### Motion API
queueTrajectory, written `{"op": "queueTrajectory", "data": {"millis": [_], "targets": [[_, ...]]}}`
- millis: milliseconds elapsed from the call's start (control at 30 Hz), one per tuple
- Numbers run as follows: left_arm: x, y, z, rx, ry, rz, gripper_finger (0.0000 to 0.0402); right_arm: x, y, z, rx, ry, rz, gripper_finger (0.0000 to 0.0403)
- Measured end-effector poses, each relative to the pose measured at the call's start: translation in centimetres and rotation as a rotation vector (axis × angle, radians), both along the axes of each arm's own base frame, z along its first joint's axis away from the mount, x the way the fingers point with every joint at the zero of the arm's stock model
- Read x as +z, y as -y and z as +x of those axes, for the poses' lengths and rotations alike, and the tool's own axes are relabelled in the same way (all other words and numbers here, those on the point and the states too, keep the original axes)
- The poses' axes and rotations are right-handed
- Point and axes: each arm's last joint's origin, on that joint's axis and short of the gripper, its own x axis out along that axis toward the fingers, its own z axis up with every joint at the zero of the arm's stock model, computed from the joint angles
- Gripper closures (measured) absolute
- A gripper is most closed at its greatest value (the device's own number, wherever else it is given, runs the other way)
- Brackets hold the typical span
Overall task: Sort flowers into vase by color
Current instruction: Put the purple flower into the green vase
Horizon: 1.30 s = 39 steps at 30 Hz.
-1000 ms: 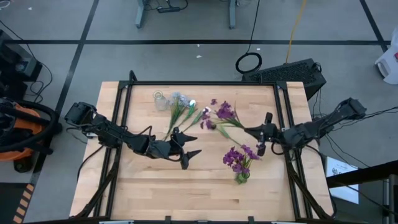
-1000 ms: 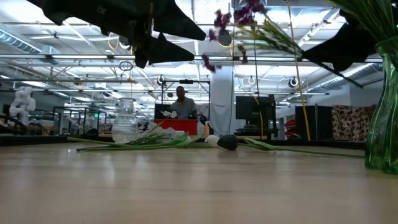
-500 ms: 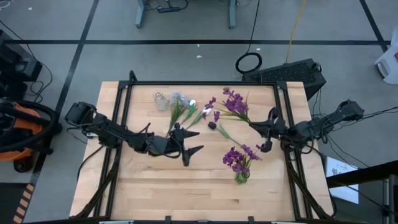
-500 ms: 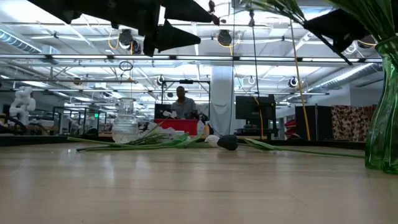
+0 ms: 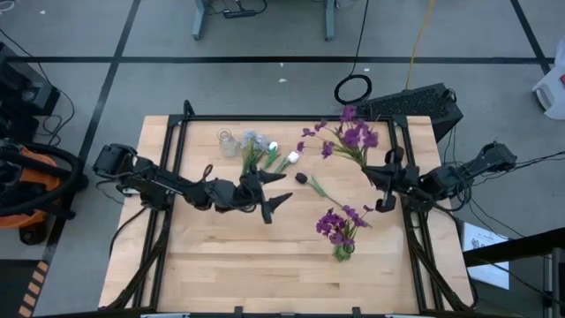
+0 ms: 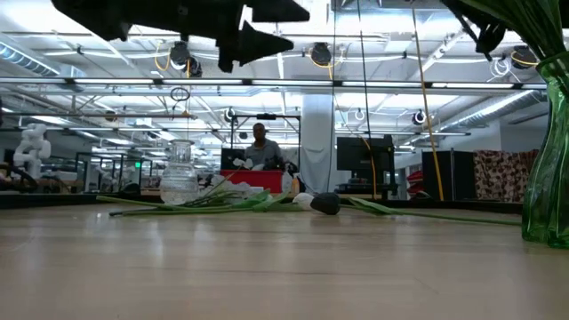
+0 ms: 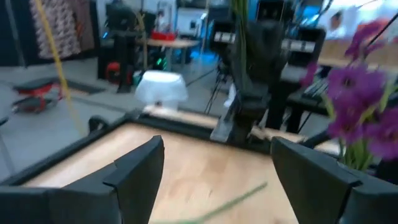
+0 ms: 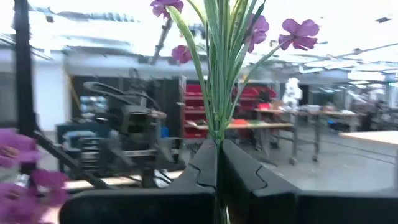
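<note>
over the table's far right, the right gripper is clamped low on a purple flower stem, a light, springy thing best pinched at its stalk, while the left gripper hovers spread and empty near the loose flowers.

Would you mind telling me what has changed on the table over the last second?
The right gripper, shut on the purple flower stem, swung that stem from the table's middle toward the far right, lifting it out of the low view. The left gripper, open and empty, drifted slightly right above the table. The green vase of purple flowers, the clear vase and the lying flowers stayed put.
</note>
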Motion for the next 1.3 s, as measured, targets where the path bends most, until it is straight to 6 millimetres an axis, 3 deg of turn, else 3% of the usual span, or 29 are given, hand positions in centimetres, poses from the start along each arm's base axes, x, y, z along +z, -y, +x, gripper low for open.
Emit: {"op": "queueTrajectory", "data": {"millis": [367, 633, 800, 1000, 1300], "targets": [[2.3, -3.3, 1.9, -0.088, 0.126, 0.022, 0.0102, 1.4, -0.6, 0.7, 0.064, 0.175, -0.064, 0.0402], [3.0, -4.5, 6.1, -0.18, 0.145, 0.107, 0.0102, 2.0, -0.9, 1.2, 0.078, 0.291, -0.148, 0.0402], [4.5, -5.4, 8.5, -0.244, 0.203, 0.138, 0.0102, 2.3, -0.8, 1.3, 0.115, 0.36, -0.197, 0.0402], [5.3, -6.1, 11.3, -0.308, 0.225, 0.155, 0.0102, 2.2, -0.4, 1.7, 0.129, 0.367, -0.187, 0.0402], [4.5, -6.2, 13.9, -0.318, 0.174, 0.144, 0.0102, 2.1, 0.2, 2.4, 0.085, 0.418, -0.168, 0.0403]]}}
